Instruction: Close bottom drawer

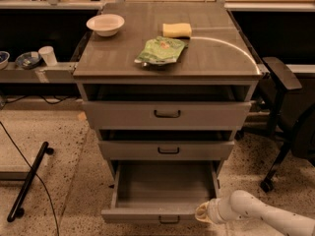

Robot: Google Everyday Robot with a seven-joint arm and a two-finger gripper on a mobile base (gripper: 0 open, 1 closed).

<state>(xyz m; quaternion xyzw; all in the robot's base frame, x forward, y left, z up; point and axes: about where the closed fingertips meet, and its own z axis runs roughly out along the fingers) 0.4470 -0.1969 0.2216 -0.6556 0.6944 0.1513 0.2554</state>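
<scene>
- Gripper [203, 213] low beneath the table's [216, 65] near right corner, at the drawer front's right end; grip state, shut.
- Bottom drawer [165, 188] stands wide open below the near edge: closing all left.
- Bowl [105, 24] at far left corner.

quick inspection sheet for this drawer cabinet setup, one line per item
surface: grey cabinet top, carrying three items
job's things: narrow grey bottom drawer pulled out, nothing seen inside
clutter: white bowl, yellow sponge, green crinkled packet, all on top
grippers: white-armed gripper at the bottom drawer's front right corner
cables: thin black cable on the speckled floor, left
surroundings: black chair right, black bar lying left
</scene>
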